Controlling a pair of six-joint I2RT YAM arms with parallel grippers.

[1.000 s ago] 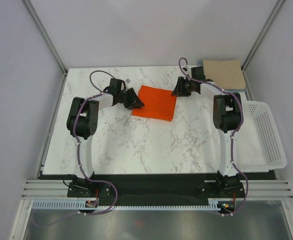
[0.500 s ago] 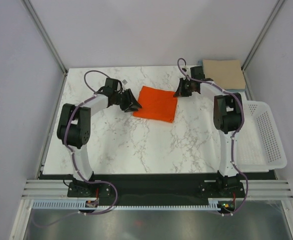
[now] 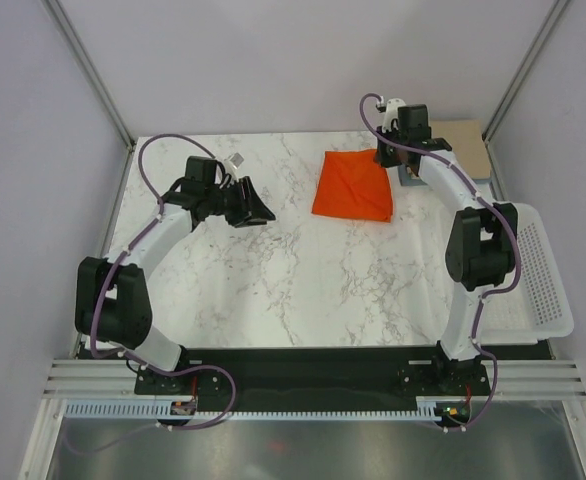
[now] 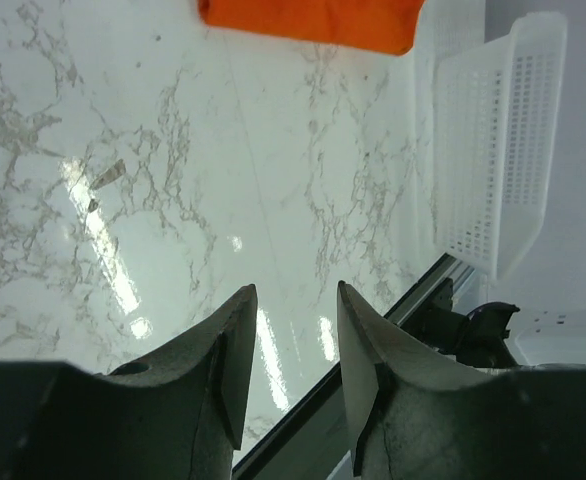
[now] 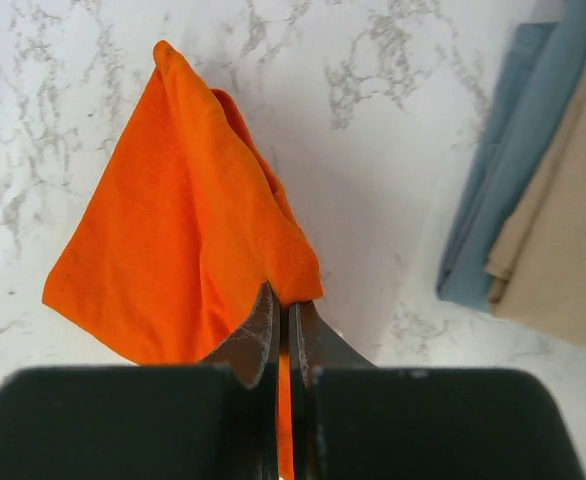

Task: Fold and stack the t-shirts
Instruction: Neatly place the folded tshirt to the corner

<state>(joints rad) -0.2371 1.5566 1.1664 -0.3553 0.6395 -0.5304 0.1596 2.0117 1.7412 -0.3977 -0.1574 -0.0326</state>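
The folded bright orange t-shirt [image 3: 354, 186] hangs from my right gripper [image 3: 391, 158], which is shut on its far right corner; the cloth trails up and left of the jaws in the right wrist view [image 5: 188, 235]. The tan-beige t-shirt [image 3: 466, 143] lies folded at the back right on the light blue t-shirt [image 5: 493, 190], and its own edge shows in the right wrist view [image 5: 563, 240]. My left gripper [image 3: 259, 211] is open and empty over bare marble, left of the orange shirt, whose near edge shows in the left wrist view [image 4: 308, 22].
A white perforated basket [image 3: 523, 268] stands at the table's right edge and shows in the left wrist view [image 4: 488, 140]. The marble tabletop [image 3: 303, 290] ends at a black front rail.
My right gripper has lifted the orange shirt and carried it right and back toward the stack. My left gripper let go of it and drew back to the left.
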